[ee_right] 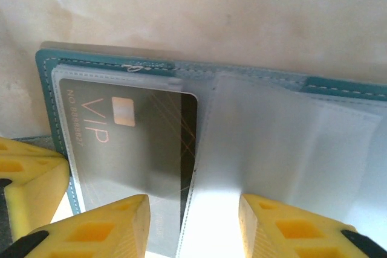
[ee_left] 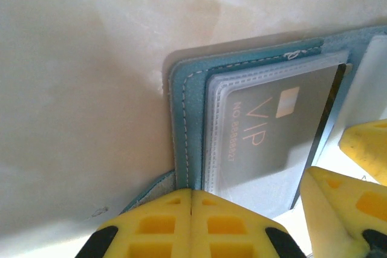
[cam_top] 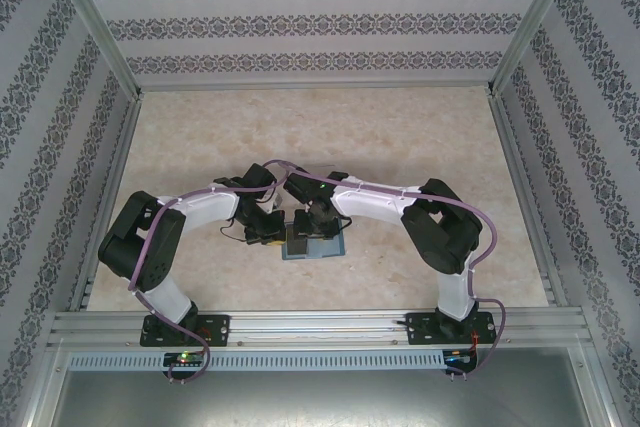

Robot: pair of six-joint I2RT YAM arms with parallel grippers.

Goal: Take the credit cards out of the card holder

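The wallet (cam_top: pixel 313 245) lies open on the table (cam_top: pixel 420 137). Your left gripper (ee_left: pixel 191 200) is pressed together at its edge; your right gripper (ee_right: pixel 193 209) is spread over the sleeves (ee_right: pixel 284 143). The card (ee_right: pixel 130 143) looks thin, stiff and slippery, so pinch its edge by the middle fold.

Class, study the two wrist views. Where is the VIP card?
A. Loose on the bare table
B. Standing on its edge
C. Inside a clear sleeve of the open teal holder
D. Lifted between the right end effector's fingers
C: the VIP card lies flat behind a clear sleeve in the opened teal card holder.
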